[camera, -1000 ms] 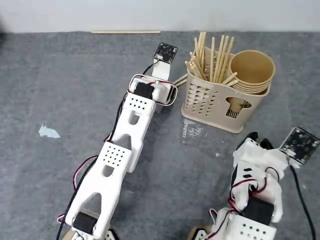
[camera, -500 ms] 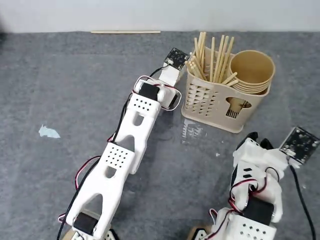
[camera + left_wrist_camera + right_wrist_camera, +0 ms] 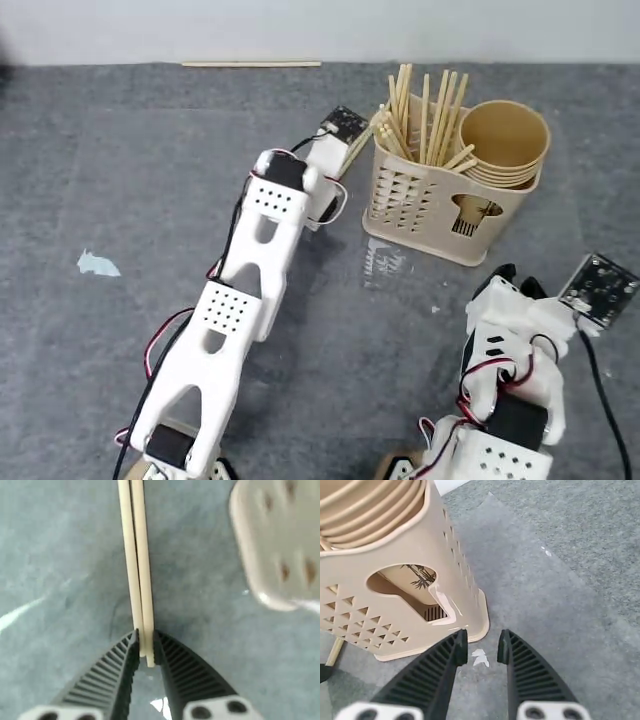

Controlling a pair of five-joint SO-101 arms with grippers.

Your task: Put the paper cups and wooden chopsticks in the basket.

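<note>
My left gripper [image 3: 145, 647] is shut on a pair of wooden chopsticks [image 3: 136, 565], holding them by one end just left of the beige basket [image 3: 440, 205]. In the high view that left gripper [image 3: 338, 160] sits by the basket's left wall, and the chopsticks [image 3: 357, 147] slant toward the rim. The basket holds several upright chopsticks [image 3: 420, 110] and a stack of paper cups [image 3: 505, 140]. In front of the basket [image 3: 395, 590] my right gripper [image 3: 482, 645] stands open over the mat with nothing in it. The cups [image 3: 365, 505] show inside the basket.
A single chopstick [image 3: 250, 64] lies along the table's far edge by the wall. A small blue scrap [image 3: 97, 264] lies on the grey mat at the left. The right arm [image 3: 510, 340] rests at the front right.
My left gripper has drawn back slightly and closed on the chopsticks, and the sticks now slant up toward the rim. The right arm has stayed still.
</note>
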